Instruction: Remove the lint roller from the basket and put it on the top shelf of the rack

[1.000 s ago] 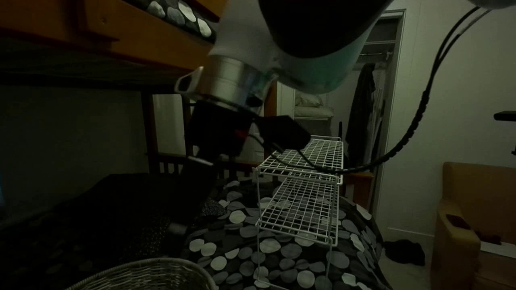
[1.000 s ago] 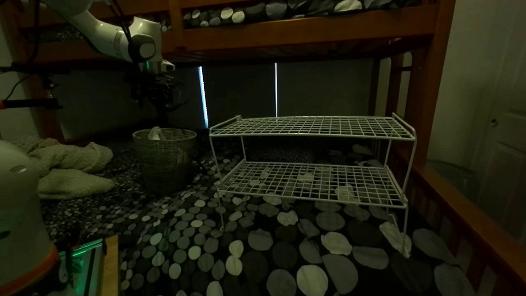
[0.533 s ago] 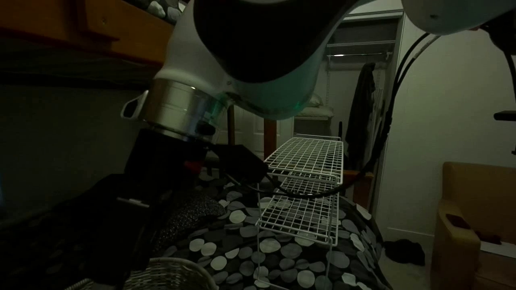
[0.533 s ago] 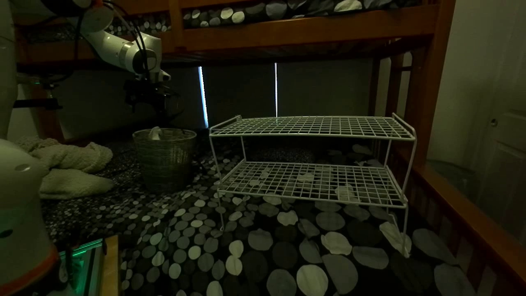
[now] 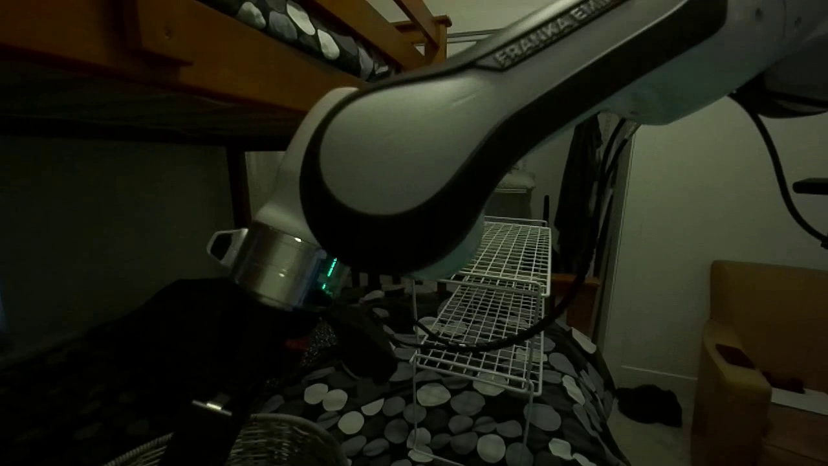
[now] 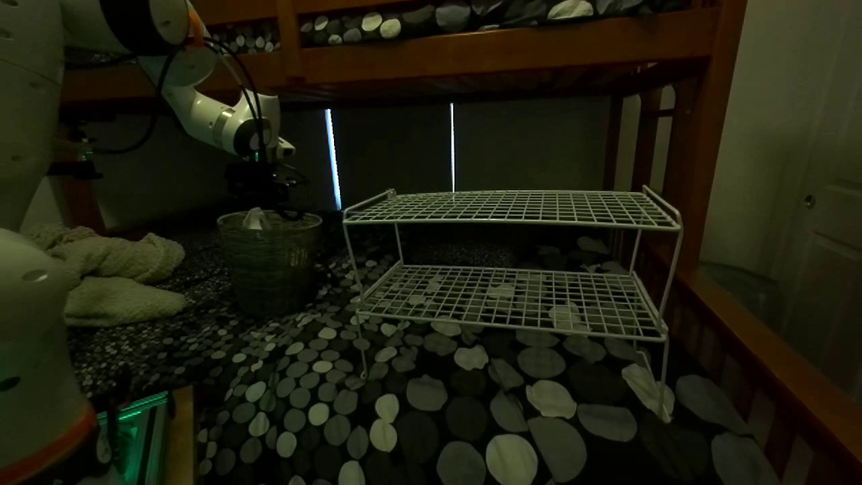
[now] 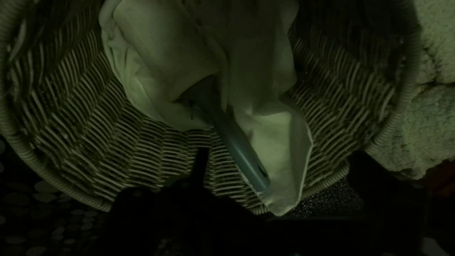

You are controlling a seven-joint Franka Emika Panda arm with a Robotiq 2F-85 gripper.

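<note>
With the gripper (image 7: 280, 156) spread, lower straight across the blue-grey handle (image 7: 246, 160) of the lint roller (image 7: 222, 122), partly tucked into pale cloth (image 7: 170, 64) inside the wicker basket (image 7: 97, 135), and pinch the handle alone.

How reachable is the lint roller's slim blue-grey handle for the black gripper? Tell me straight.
Probably yes: the handle lies uncovered in the round woven wicker basket, and the gripper is at that basket's open mouth. Only the crumpled pale cloth, bunched around the handle's far end, might hinder a lift.
</note>
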